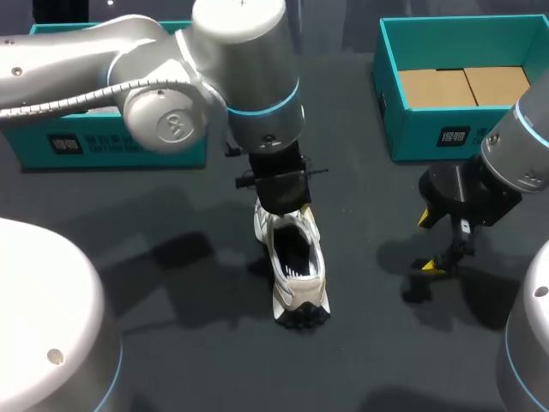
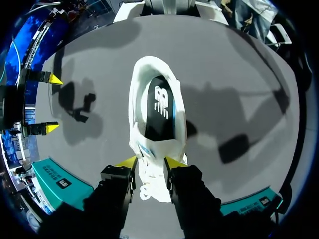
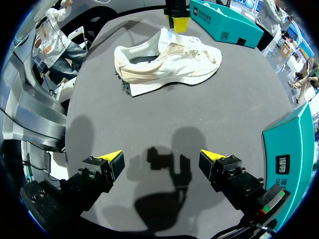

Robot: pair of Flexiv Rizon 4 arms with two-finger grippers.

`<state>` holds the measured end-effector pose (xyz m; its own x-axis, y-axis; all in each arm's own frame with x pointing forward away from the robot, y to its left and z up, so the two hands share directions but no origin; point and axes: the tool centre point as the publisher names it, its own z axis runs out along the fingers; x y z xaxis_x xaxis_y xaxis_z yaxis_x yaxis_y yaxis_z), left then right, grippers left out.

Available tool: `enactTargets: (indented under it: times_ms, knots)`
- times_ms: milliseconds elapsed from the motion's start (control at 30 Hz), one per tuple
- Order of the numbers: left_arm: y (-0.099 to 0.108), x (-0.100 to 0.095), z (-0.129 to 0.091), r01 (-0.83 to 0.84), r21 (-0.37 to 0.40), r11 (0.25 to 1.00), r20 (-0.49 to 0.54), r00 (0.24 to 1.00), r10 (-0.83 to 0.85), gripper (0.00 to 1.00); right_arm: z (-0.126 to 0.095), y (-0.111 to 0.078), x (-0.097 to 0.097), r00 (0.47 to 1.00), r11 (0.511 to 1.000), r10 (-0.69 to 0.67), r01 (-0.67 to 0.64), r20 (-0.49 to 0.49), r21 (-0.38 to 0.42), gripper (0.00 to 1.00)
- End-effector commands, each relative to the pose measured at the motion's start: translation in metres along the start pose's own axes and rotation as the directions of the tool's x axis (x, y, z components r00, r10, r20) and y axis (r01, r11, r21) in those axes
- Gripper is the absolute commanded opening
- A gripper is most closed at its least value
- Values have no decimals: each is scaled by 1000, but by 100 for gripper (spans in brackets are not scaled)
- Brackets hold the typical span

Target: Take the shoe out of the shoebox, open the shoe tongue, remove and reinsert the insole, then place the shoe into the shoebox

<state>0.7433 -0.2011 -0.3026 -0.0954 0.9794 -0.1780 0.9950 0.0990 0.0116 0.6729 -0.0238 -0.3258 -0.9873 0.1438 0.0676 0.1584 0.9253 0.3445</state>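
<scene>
One dark table (image 1: pixel 171 343) fills the head view. The left arm (image 1: pixel 171 77) comes in from the upper left and reaches to the centre, and the right arm (image 1: pixel 523 154) enters at the right edge. Two teal shoeboxes stand along the top. One shoebox (image 1: pixel 129 146) at the upper left is largely hidden behind the left arm. The other shoebox (image 1: pixel 403 120) at the upper right is open, with brown card in its bottom.

The white shoe (image 1: pixel 292 275) stands on the table at the centre of the frame, outside both boxes. In the left wrist view the left gripper (image 2: pixel 150 163) is clamped on the shoe's laced front, one yellow tip on each side. The right gripper (image 3: pixel 162 162) hangs over bare table with its fingers spread wide, well apart from the shoe. A dark insole (image 2: pixel 158 112) lies inside the shoe's opening.
</scene>
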Motion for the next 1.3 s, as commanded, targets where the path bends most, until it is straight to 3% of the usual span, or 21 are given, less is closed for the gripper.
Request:
enactTargets:
  times_ms: [33,333,600,967,1067,1300]
  knots:
    - [-6,7,12,-2,16,1000,23,1000,1,29,0,0,1,1000,1000,0,0,3,1,100]
    - [-27,14,34,-1,61,998,17,1000,0,25,0,0,1,1000,1000,0,0,3,1,100]
    - [-24,7,6,-15,6,1000,47,999,14,24,0,0,1,1000,1000,0,0,3,1,100]
    - [-46,12,60,0,92,996,9,1000,0,26,0,0,1,1000,1000,0,0,3,1,100]
    - [-53,19,50,10,91,996,44,999,-14,27,0,0,1,1000,1000,0,0,3,1,100]
    - [-73,25,-8,-6,36,999,103,995,2,31,0,0,1,1000,1000,0,0,3,1,100]
